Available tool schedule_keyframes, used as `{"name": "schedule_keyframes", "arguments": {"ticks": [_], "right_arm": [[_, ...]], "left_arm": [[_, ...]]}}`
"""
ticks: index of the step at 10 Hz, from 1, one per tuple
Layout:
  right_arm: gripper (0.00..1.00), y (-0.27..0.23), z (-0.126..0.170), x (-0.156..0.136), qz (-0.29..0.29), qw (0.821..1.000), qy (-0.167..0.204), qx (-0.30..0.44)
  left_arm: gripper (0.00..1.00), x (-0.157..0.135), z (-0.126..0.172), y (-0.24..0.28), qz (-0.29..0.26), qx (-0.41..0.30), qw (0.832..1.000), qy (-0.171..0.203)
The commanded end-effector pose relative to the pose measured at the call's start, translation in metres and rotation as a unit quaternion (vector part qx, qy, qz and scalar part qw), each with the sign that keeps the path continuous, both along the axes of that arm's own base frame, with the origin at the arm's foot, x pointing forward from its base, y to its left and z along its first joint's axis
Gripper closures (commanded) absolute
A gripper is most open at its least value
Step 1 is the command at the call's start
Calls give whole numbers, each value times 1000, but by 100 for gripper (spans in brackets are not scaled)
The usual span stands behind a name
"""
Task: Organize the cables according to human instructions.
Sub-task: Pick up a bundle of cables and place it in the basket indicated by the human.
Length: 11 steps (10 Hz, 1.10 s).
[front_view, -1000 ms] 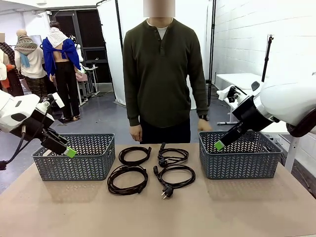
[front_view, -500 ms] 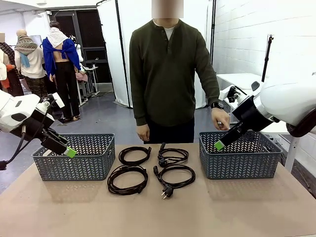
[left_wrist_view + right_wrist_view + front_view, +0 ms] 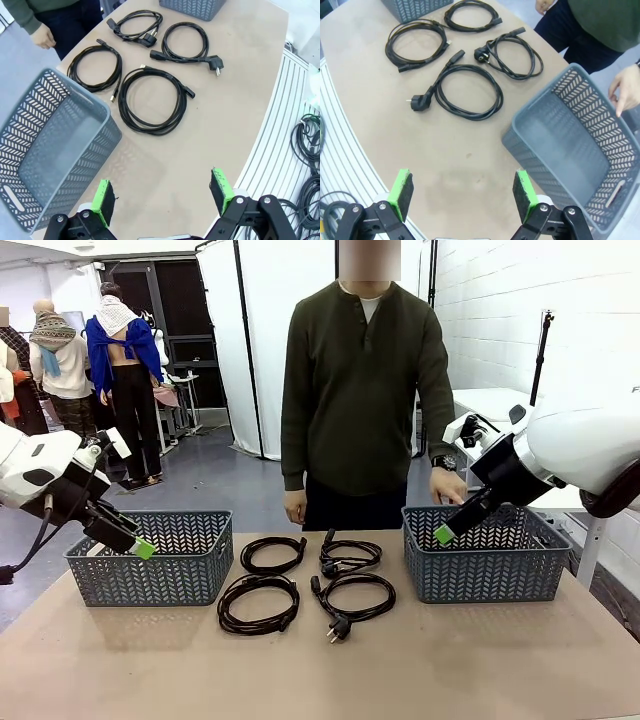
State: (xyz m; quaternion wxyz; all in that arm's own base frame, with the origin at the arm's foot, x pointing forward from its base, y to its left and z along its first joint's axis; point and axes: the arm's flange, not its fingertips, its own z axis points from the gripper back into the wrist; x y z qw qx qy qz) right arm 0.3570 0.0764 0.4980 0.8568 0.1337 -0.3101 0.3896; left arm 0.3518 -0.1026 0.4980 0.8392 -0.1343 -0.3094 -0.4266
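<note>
Four coiled black cables lie mid-table between two baskets: back left [image 3: 272,554], back right [image 3: 350,557], front left [image 3: 259,603] and front right [image 3: 352,598], the last with a round plug. My left gripper [image 3: 143,549] hovers open at the left basket's near wall. In its wrist view the left gripper [image 3: 162,194] stands wide over bare table, with a big coil [image 3: 154,100] ahead. My right gripper [image 3: 445,534] hangs open by the right basket's left wall. In its own view the right gripper [image 3: 462,188] holds nothing, and the plugged cable [image 3: 465,90] lies beyond it.
A grey lattice basket [image 3: 150,558] stands at the left and another basket [image 3: 485,555] at the right, both bare inside. A person stands at the far edge with one hand [image 3: 448,485] behind the right basket and the other hand [image 3: 294,507] hanging at the side.
The person has stepped toward picture right, and one hand has come beside the right basket. Both arms and all cables have stayed still.
</note>
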Motion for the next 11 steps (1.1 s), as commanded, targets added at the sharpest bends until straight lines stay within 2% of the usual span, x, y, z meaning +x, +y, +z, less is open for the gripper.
{"name": "schedule_keyframes", "arguments": {"ticks": [1, 11], "right_arm": [[0, -1, -1, 1, 6, 1000, 1, 7], [0, -1, -1, 1, 6, 1000, 1, 7]], "left_arm": [[0, 2, -1, 2, -2, -3, 1000, 1], [0, 2, -1, 2, -2, -3, 1000, 1]]}}
